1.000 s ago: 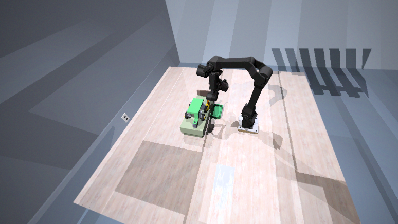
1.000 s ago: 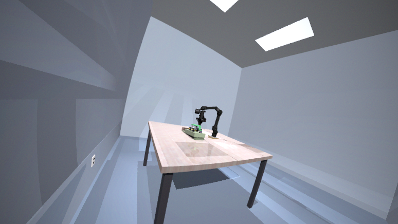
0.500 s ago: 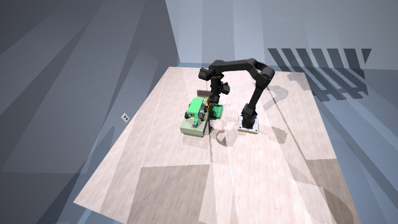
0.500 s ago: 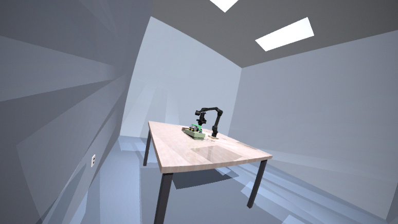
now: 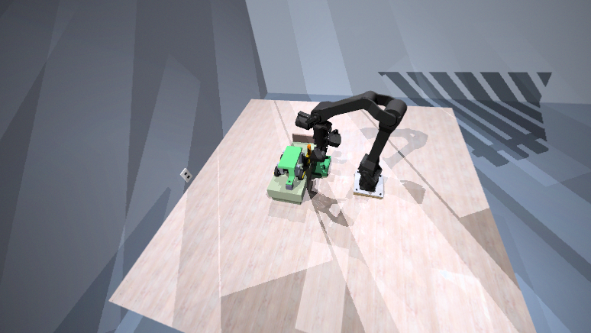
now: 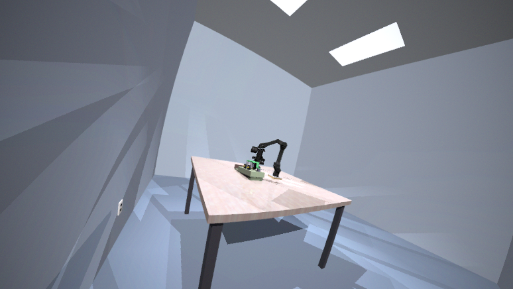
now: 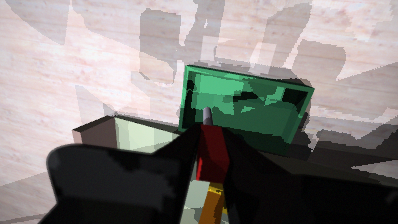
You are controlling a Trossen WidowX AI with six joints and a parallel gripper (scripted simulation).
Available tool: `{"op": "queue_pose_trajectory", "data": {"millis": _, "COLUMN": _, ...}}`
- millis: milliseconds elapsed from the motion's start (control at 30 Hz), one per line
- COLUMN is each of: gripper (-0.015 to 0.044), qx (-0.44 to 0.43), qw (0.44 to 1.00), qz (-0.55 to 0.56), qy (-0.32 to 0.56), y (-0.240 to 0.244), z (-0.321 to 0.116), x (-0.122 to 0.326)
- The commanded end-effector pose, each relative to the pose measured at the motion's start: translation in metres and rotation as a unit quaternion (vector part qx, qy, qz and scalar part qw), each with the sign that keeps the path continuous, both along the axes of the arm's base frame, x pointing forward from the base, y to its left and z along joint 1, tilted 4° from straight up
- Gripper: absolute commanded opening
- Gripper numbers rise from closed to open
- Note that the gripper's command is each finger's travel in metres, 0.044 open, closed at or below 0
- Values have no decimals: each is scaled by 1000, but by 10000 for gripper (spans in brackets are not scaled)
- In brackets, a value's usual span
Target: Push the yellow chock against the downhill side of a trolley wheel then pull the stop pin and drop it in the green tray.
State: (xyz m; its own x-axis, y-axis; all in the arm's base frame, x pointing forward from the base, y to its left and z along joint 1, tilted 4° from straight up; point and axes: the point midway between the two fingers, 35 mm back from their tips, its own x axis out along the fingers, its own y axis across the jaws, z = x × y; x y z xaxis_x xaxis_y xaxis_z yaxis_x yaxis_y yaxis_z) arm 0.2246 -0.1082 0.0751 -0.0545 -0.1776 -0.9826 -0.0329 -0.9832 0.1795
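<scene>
Pin in the grip, hanging over the tray

The table (image 5: 247, 256) carries everything toward its far edge, and the black arm (image 5: 378, 124) arches over from its base down to the pale ramp (image 5: 285, 192). On the ramp sits the green trolley (image 5: 289, 161), with the yellow chock (image 5: 305, 163) by a wheel on the arm's side. Just beside the ramp lies the green tray (image 7: 280, 122). The gripper (image 7: 212, 150) is clamped on the red-headed pin (image 7: 212, 152), its grey tip (image 7: 207, 115) pointing over the tray's inside.
</scene>
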Motion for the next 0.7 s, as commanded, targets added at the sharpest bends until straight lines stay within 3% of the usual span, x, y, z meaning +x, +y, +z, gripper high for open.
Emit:
{"op": "queue_pose_trajectory", "data": {"millis": 0, "gripper": 0, "qx": -4, "qw": 1000, "qz": 2, "qy": 1, "y": -7, "z": -11, "x": -2}}
{"op": "queue_pose_trajectory", "data": {"millis": 200, "gripper": 0, "qx": -4, "qw": 1000, "qz": 2, "qy": 1, "y": -12, "z": -19, "x": -3}}
{"op": "queue_pose_trajectory", "data": {"millis": 433, "gripper": 184, "qx": -4, "qw": 1000, "qz": 2, "qy": 1, "y": -9, "z": -20, "x": -3}}
{"op": "queue_pose_trajectory", "data": {"millis": 667, "gripper": 190, "qx": -4, "qw": 1000, "qz": 2, "qy": 1, "y": -4, "z": -22, "x": -3}}
